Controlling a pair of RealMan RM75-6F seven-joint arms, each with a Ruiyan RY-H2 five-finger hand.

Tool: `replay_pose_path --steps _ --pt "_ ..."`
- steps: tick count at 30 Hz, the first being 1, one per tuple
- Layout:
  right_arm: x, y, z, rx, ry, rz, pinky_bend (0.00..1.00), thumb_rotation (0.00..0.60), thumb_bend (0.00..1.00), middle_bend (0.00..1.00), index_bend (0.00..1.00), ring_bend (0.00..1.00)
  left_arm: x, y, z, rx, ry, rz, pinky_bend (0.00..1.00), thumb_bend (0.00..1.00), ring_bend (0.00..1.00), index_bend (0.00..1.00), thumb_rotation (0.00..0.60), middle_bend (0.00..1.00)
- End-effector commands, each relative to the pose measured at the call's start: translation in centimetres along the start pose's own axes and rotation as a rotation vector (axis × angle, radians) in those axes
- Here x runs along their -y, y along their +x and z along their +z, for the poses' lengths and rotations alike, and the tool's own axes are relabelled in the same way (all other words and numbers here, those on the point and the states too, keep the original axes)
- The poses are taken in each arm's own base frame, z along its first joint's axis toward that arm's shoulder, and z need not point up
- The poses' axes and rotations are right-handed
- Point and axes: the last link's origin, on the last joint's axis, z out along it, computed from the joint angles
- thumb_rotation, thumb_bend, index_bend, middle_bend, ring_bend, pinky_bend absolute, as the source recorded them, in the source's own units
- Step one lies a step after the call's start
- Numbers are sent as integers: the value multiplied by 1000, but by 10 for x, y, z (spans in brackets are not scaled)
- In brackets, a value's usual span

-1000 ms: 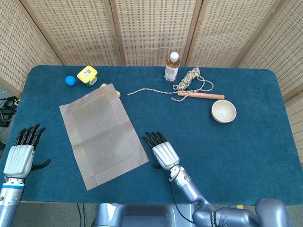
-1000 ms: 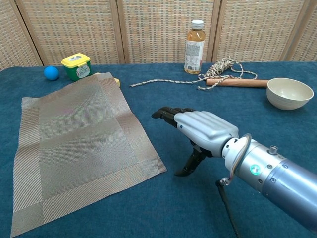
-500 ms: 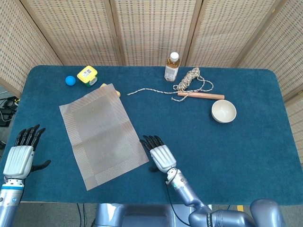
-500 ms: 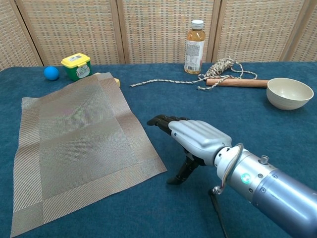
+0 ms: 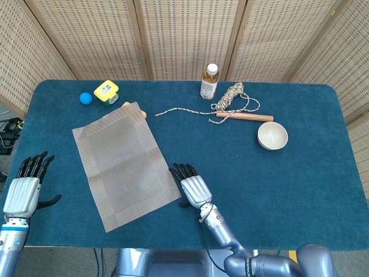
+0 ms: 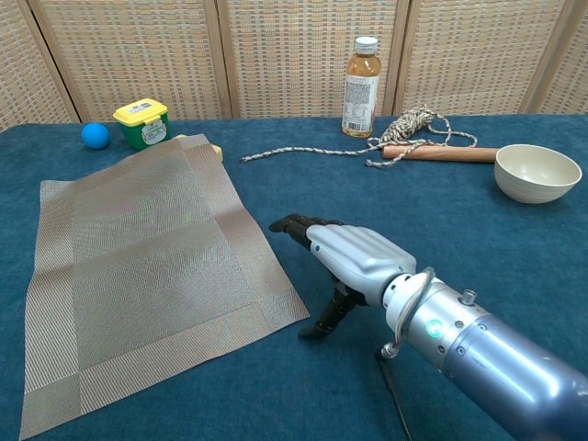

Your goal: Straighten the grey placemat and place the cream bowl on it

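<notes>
The grey placemat (image 5: 124, 164) (image 6: 147, 266) lies askew on the blue table, its corners turned counterclockwise. The cream bowl (image 5: 272, 136) (image 6: 537, 172) stands upright at the right, far from the mat. My right hand (image 5: 193, 188) (image 6: 344, 256) hovers just off the mat's right edge, palm down, fingers stretched out and apart, thumb pointing down to the cloth; it holds nothing. My left hand (image 5: 26, 187) stays at the table's left front edge, open and empty, apart from the mat; the chest view does not show it.
A bottle (image 5: 210, 81), a coiled rope with a wooden handle (image 5: 237, 107), a yellow-lidded green tub (image 5: 106, 91) and a blue ball (image 5: 85, 98) line the back. A small tan object (image 5: 142, 112) peeks out beside the mat's far corner.
My right hand has slid left and slightly nearer, closing on the mat's right edge. The left hand, mat and bowl have not moved.
</notes>
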Motion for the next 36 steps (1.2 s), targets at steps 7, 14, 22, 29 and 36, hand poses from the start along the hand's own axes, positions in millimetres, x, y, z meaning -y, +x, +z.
replay_pose_path --steps 7,14,22,29,36 --pt "-3 -7 8 12 -19 6 2 600 104 0 0 0 2 0 1 4 9 -3 0 90 0 90 600 0" --pt "-5 -9 12 4 -19 12 7 600 271 0 0 0 2 -2 2 12 11 -2 0 90 0 97 600 0" --pt "0 -8 14 -59 19 70 19 600 479 0 0 0 2 -2 2 15 12 1 0 90 0 97 600 0" --pt "1 -5 13 -82 38 163 19 600 494 0 32 0 2 -3 2 19 10 3 0 90 0 98 600 0" --pt "-1 -8 14 -79 21 221 19 600 494 0 191 0 2 -4 2 26 12 5 0 90 0 105 600 0"
